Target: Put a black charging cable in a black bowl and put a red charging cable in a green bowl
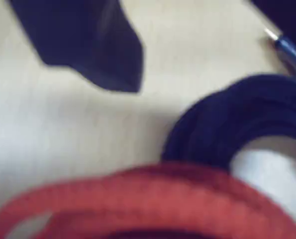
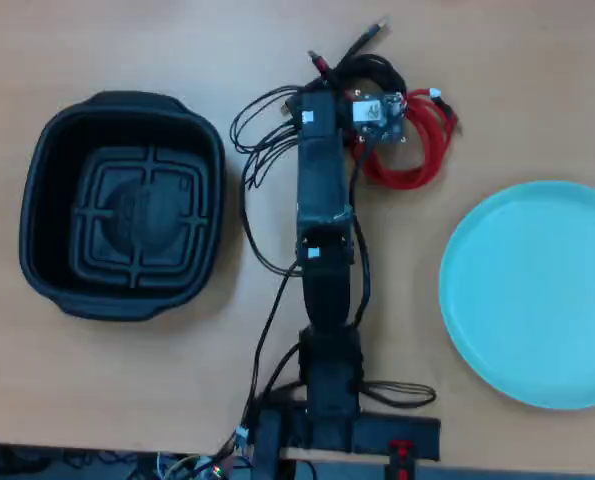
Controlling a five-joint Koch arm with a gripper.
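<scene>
Table [image 2: 97,60]: light tan wood grain. Black bowl [image 2: 37,200]: matte black, with embossed ribbed grid on bottom. Green bowl [image 2: 537,300]: plain pale turquoise. Red cable [image 2: 417,160]: bright red. Black cable [image 2: 377,72]: black. Arm [image 2: 322,200]: black.

You have two cables: one red cable [image 2: 417,150] at upper centre-right of the overhead view, and one black cable [image 2: 372,72] just above it, partly hidden by the arm [image 2: 322,190]. You have two bowls: one black bowl [image 2: 37,215] at left and one green bowl [image 2: 477,300] at right. One arm is present.
</scene>
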